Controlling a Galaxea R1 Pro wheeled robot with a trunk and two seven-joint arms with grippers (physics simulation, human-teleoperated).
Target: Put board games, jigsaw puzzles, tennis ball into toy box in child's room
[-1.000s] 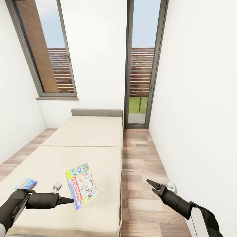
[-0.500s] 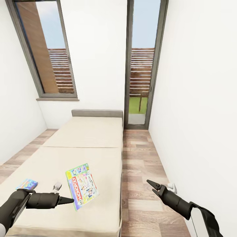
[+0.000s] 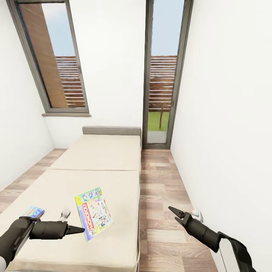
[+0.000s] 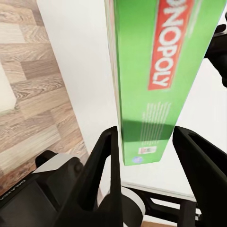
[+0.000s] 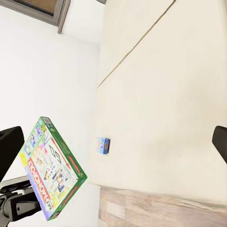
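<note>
Up off the mattress, the Monopoly box [image 3: 94, 214] is gripped by its lower edge in the left gripper [image 3: 73, 229] and tilts over the near end of the bed [image 3: 94, 166]. From the left wrist its green side [image 4: 156, 71] runs between the two dark fingers [image 4: 101, 165], the red lettering cut off at the top so only part of the word reads. From the right wrist the same box [image 5: 52, 177] shows its printed face, with the left gripper mostly cropped at the frame's corner.

The small blue game box [image 3: 31, 211] lies flat on the mattress well apart from the held box, partly hidden behind the left arm; its print is too small to read, and it is a mere speck from the right wrist [image 5: 103, 145].

The right gripper [image 3: 176, 214] hangs over the wood floor [image 3: 162, 177] beside the bed, jaws parted and holding nothing. A small white object behind it is too hidden to name.
</note>
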